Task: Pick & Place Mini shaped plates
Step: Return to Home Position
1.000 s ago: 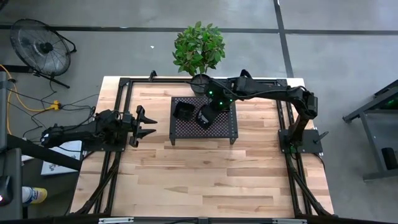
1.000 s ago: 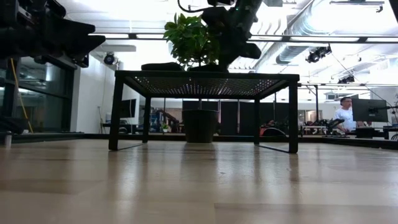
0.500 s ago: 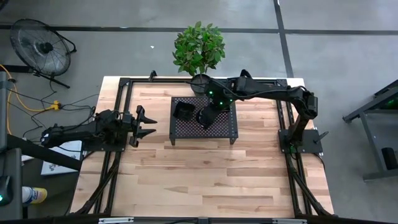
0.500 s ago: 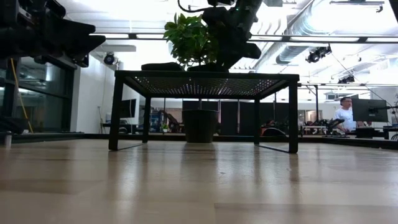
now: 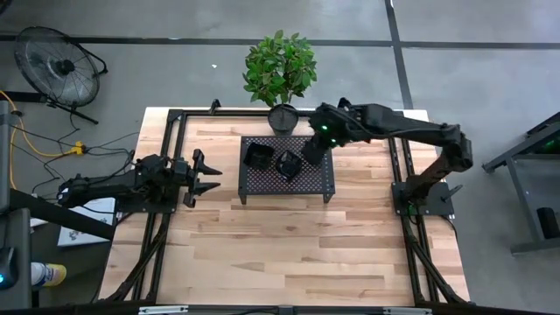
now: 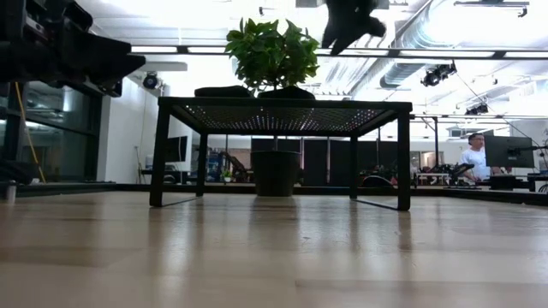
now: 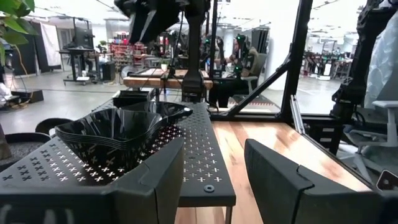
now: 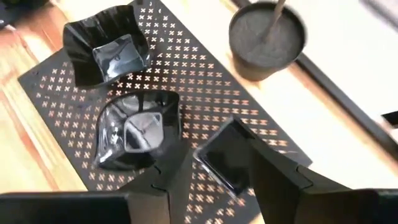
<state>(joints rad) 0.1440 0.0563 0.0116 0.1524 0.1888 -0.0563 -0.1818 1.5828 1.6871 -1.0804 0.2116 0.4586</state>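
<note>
overhead, i count two plate stacks (image 5: 257, 156) side by side on one rack (image 5: 315, 179). right gripper (image 5: 311, 151) hovers above the rack; left gripper (image 5: 206, 172) sits just beside it. low view: both stacks on top. wrist views: both grippers' fingers spread, empty.

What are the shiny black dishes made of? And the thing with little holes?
The dishes look like glossy plastic or glazed ceramic: light glints off their wavy rims, but I cannot tell which. The rack looks like matte black metal: a thin flat sheet punched with neat cross-shaped holes.
</note>
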